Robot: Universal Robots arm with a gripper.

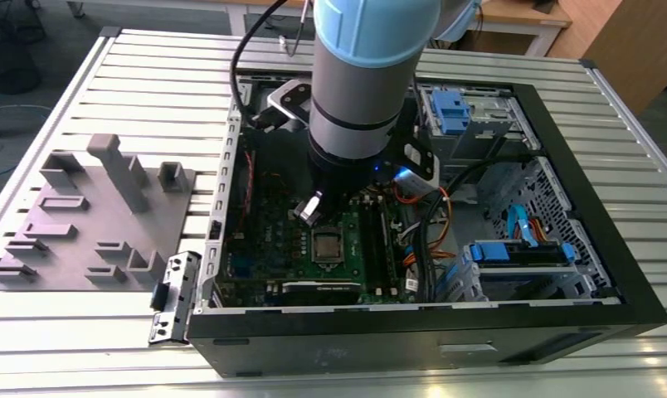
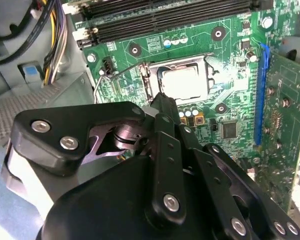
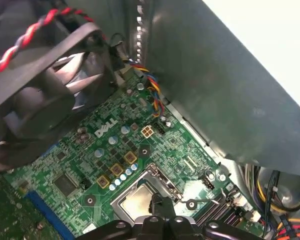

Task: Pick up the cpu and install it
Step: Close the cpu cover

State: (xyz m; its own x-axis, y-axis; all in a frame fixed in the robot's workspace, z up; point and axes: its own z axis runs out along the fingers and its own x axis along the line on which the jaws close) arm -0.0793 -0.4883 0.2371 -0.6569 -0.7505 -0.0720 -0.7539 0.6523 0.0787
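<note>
The cpu (image 1: 328, 245) is a small square chip with a pale metal top, lying flat in the socket of the green motherboard (image 1: 270, 240) inside the open computer case. Both wrist views look down on the cpu (image 2: 182, 82) (image 3: 135, 204), framed by the shiny socket frame (image 2: 149, 80). My gripper (image 1: 310, 208) hangs just above and beside the socket. Its black fingers (image 2: 162, 107) come together to one tip, shut with nothing between them. That tip (image 3: 158, 202) overlaps the cpu's edge in the first wrist view; I cannot tell whether it touches.
A black fan (image 3: 45, 85) and the case's metal wall (image 3: 215, 90) stand close around the socket. Memory slots (image 2: 165, 15), a blue slot (image 2: 262, 95) and cable bundles (image 1: 422, 240) lie nearby. A grey plastic tray (image 1: 90, 215) with upright blocks sits at the exterior view's left.
</note>
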